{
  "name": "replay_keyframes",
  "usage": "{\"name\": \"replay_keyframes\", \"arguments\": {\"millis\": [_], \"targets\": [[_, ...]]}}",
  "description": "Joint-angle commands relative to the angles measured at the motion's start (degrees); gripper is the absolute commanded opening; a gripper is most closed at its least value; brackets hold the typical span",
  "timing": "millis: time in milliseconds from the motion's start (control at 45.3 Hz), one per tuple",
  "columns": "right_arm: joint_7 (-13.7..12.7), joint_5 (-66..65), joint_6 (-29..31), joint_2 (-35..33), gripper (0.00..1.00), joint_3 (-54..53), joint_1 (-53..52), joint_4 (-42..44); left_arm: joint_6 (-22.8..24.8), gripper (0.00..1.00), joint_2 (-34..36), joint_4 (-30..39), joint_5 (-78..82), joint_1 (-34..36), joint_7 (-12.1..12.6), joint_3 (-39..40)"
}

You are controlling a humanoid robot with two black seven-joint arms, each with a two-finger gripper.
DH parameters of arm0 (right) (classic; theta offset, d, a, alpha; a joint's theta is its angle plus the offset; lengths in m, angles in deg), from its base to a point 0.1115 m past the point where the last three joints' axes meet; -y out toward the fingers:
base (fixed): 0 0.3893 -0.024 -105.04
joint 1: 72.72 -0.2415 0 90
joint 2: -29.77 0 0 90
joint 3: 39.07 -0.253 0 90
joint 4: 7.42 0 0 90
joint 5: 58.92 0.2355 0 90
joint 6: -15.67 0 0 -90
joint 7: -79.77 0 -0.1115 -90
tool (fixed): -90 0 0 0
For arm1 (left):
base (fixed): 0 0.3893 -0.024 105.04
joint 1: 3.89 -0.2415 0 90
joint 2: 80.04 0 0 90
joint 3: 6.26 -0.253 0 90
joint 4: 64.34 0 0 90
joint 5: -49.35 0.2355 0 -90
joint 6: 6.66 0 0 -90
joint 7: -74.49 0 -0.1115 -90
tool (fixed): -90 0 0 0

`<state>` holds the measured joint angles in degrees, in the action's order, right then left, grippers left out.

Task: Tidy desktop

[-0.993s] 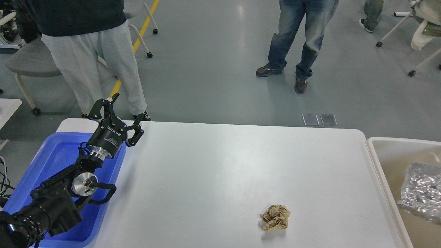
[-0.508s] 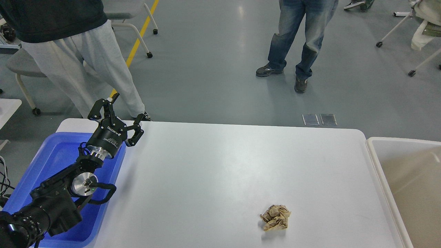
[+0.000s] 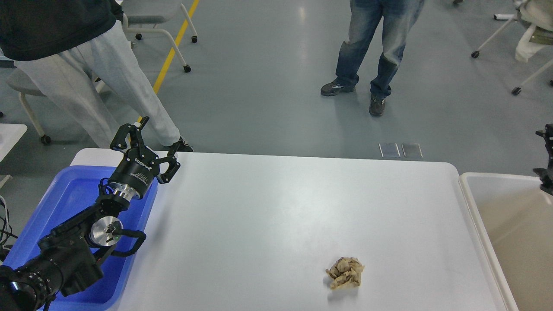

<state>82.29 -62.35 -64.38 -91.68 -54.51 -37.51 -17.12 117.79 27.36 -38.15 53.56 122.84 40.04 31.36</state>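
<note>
**Desktop tidy: one item outstanding**

While the left gripper (image 3: 147,144) hangs with fingers spread and empty above the far end of the blue tray (image 3: 69,194), the head view shows a crumpled brown paper ball (image 3: 345,272) alone on the near right of the white desktop (image 3: 276,203). The right gripper (image 3: 546,160) barely shows at the right edge over the off-white bin (image 3: 479,207); its state cannot be told. Judged next: reach and pinch the ball.

White lettering runs along the black body of the left gripper (image 3: 147,142), seen upside down and too small to read with certainty. Nothing else in view carries legible text, labels, numbers or signs.
</note>
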Motion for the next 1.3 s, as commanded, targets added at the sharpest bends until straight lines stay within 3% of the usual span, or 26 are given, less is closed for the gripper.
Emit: {"name": "replay_keyframes", "arguments": {"millis": [0, 265, 618, 927, 1280], "targets": [[-0.1, 9.2, 0.1, 7.1, 0.99, -13.6, -4.4, -0.3, 0.0, 1.00, 0.0, 0.0, 0.0, 0.0, 0.0, 0.0], [0.0, 10.9, 0.3, 17.1, 0.99, -26.2, -6.6, -0.4, 0.0, 1.00, 0.0, 0.0, 0.0, -0.1, 0.0, 0.0], [0.1, 11.1, 1.1, 30.1, 1.00, -27.0, -5.8, -0.6, 0.0, 1.00, 0.0, 0.0, 0.0, 0.0, 0.0, 0.0], [0.2, 14.3, 14.8, 31.5, 1.00, -28.3, 4.3, -9.4, 0.0, 1.00, -0.1, 0.0, 0.0, 0.0, 0.0, 0.0], [0.2, 14.2, 28.5, 28.9, 1.00, -27.4, 13.3, -9.6, 0.0, 1.00, 0.0, 0.0, 0.0, 0.0, 0.0, 0.0]]}}
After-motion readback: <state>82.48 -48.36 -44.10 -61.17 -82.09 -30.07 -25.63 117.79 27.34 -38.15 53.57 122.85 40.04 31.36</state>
